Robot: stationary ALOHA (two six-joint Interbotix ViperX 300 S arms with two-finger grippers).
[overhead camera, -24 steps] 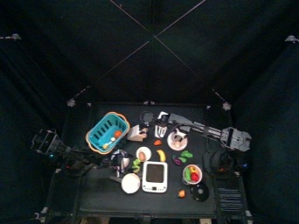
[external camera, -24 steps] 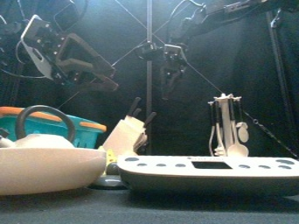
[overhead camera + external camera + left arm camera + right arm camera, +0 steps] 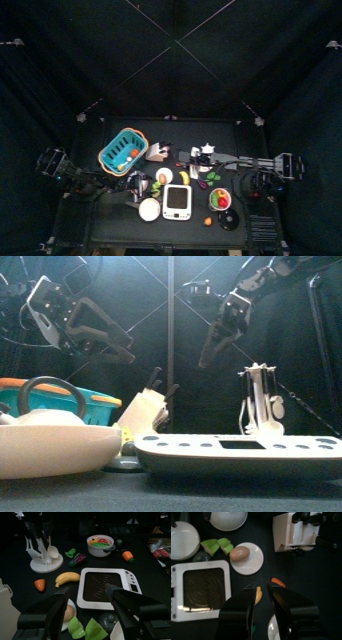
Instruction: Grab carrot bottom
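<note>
Two orange carrots lie on the table. One carrot (image 3: 209, 220) is near the front edge beside a fruit bowl (image 3: 222, 199); it also shows in the left wrist view (image 3: 127, 556). The other carrot (image 3: 181, 163) lies by the white utensil rack (image 3: 201, 157), and shows in the left wrist view (image 3: 40, 585) and in the right wrist view (image 3: 278, 582). My right gripper (image 3: 261, 591) hangs open above this second carrot and a banana (image 3: 258, 594). My left gripper (image 3: 87, 589) is open and empty beside the white scale (image 3: 107, 584).
A blue basket (image 3: 120, 149) stands at the back left. A knife block (image 3: 298, 532), a plate with an egg (image 3: 243, 556), white bowls (image 3: 184, 539) and green pieces (image 3: 218, 546) crowd the middle. A large white bowl (image 3: 54, 446) stands at the front.
My right arm has drawn back from the table's rear and come down toward the utensil rack. The left arm has hardly moved.
</note>
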